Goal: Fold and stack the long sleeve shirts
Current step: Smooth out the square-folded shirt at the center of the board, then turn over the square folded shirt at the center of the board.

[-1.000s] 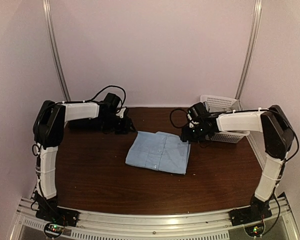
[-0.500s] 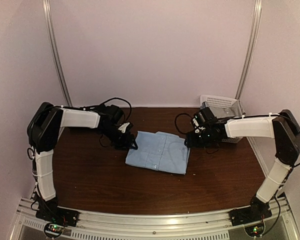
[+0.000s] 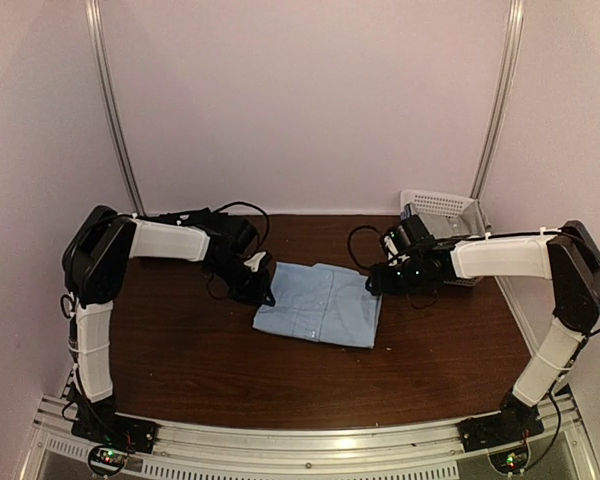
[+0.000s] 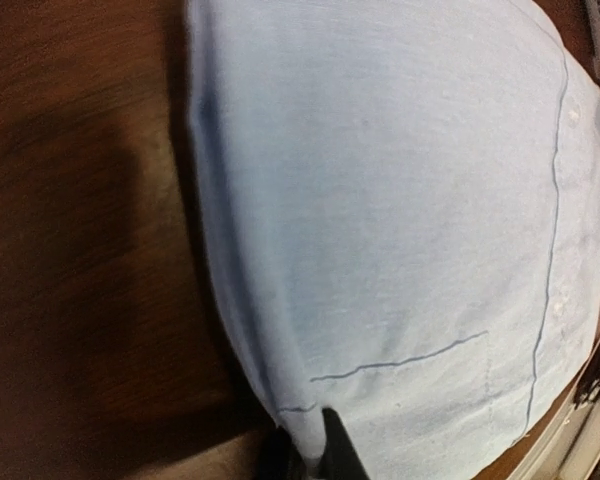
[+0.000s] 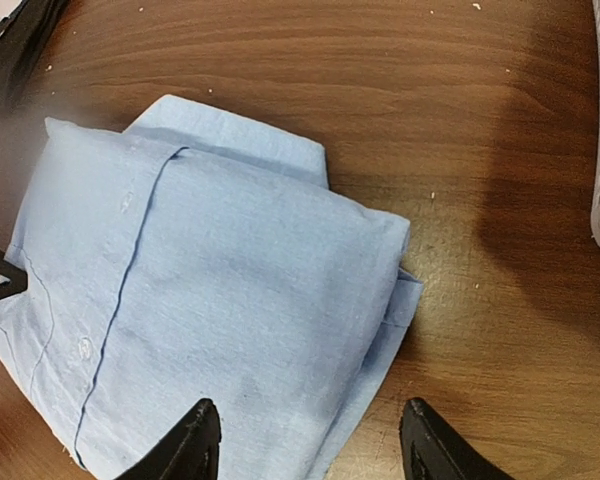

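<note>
On the dark tabletop (image 3: 180, 350) the light blue shirt (image 3: 320, 305) lies between the arms: left jaws pinch its left edge, right jaws open over its right edge.

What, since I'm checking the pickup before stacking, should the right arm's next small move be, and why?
Probably lower the right gripper and close it on the folded blue shirt. Its jaws stand open with the shirt's edge between them, not gripping, while the left gripper seems pinched on the opposite edge, so a second hold looks needed before lifting.
</note>
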### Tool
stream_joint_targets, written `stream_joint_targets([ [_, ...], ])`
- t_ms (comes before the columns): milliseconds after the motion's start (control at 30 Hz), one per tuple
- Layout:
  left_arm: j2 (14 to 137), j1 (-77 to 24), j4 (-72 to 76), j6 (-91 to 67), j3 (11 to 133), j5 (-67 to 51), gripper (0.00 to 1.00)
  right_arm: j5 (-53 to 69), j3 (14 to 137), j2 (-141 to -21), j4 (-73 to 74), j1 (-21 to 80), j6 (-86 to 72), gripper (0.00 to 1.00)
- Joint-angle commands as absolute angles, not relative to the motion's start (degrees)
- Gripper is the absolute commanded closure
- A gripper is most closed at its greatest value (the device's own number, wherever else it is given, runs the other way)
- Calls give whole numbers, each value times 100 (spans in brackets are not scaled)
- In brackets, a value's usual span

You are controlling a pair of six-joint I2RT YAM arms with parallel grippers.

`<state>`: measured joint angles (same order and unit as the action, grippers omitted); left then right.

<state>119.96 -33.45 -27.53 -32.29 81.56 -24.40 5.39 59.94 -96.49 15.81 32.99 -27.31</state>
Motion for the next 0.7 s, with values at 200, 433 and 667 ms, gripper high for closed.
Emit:
stream_joint_targets([
  [200,11574,-3300,-3088,-3081,8102,-1961,100,580,6153,-9551,1496,3488,-2728,37],
  [433,10697,-2732,-3742,-2374,7487,-1707,100,581,6223,-9642,1399,3785,-2807,38],
  [667,10360,-2525,-3946,-2133,7293,-1575,100,522,6699,-10315,1179,4456,-3100,41],
])
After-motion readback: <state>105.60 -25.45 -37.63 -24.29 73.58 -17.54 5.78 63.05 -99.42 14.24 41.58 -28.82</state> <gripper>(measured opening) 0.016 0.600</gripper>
